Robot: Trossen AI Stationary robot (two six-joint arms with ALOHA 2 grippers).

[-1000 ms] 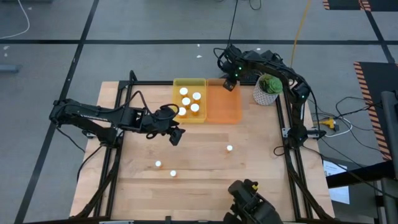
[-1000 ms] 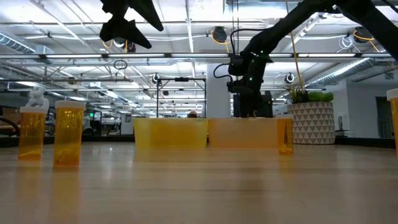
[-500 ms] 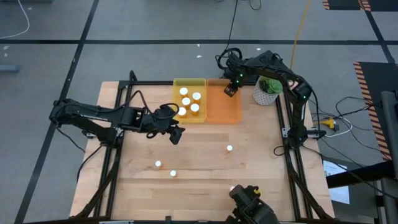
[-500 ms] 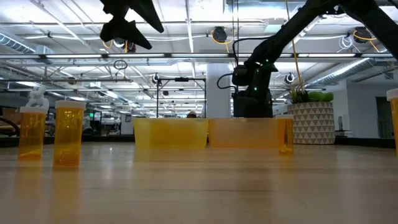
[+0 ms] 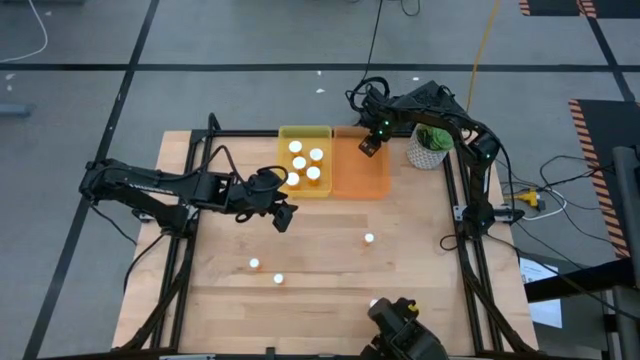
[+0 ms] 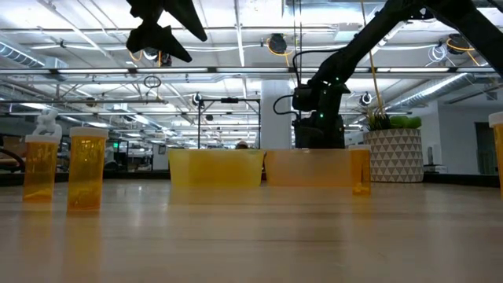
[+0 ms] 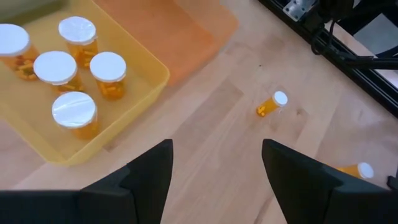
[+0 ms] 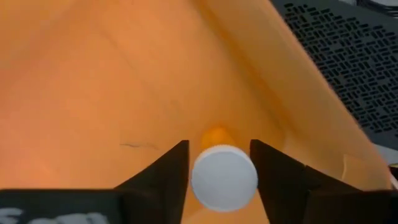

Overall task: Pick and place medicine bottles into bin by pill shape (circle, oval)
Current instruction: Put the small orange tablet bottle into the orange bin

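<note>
Bottle (image 8: 224, 177) between right end effector (image 8: 219, 171) fingers.

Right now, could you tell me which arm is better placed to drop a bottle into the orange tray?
The right arm. Its pincer is opening around a white-capped bottle directly over the orange tray. The left pincer hangs open and empty above bare table, nearer the yellow tray.

On your bench (image 5: 330, 270), two trays sit side by side at twelve o'clock: left tray (image 5: 285, 186) holds five bottles (image 5: 303, 163), right tray (image 5: 362, 180) beside it. Plant pot (image 5: 430, 145) at one o'clock. Four loose bottles (image 5: 369, 239) stand toward six o'clock.
</note>
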